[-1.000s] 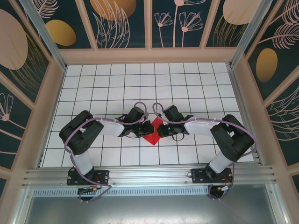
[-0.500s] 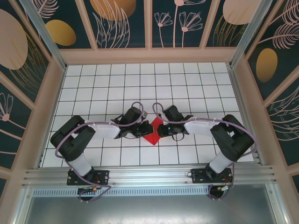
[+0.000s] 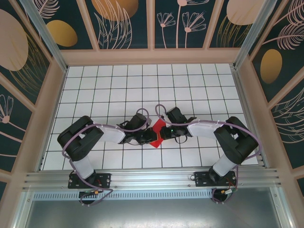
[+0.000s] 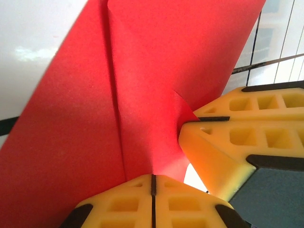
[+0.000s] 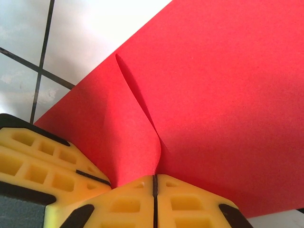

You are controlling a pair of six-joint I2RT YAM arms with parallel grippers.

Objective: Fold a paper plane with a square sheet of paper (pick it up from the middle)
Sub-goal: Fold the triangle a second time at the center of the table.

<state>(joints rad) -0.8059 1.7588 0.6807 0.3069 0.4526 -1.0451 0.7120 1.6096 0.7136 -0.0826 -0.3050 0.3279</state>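
The square sheet of paper (image 3: 155,136) is bright red, folded and creased, and lies pinched between the two grippers at the table's middle. My left gripper (image 3: 147,138) is shut on its left side. In the left wrist view the paper (image 4: 142,71) rises from the closed seam of my left gripper (image 4: 153,178), with a long crease up its middle. My right gripper (image 3: 163,133) is shut on the right side; its yellow fingers (image 4: 228,142) bite an edge beside mine. In the right wrist view a curled fold of the paper (image 5: 213,104) runs into my right gripper (image 5: 155,179).
White gridded tabletop (image 3: 190,90) spreads behind and to both sides. Both arms fold inward, elbows out at left (image 3: 78,140) and right (image 3: 235,140). A wooden frame (image 3: 152,57) walls the table, and a metal rail (image 3: 152,178) runs along the near edge.
My left gripper has shifted slightly toward the near edge, and its elbow has swung. The paper between them now is a little more covered by my left gripper. The right arm has stayed still.
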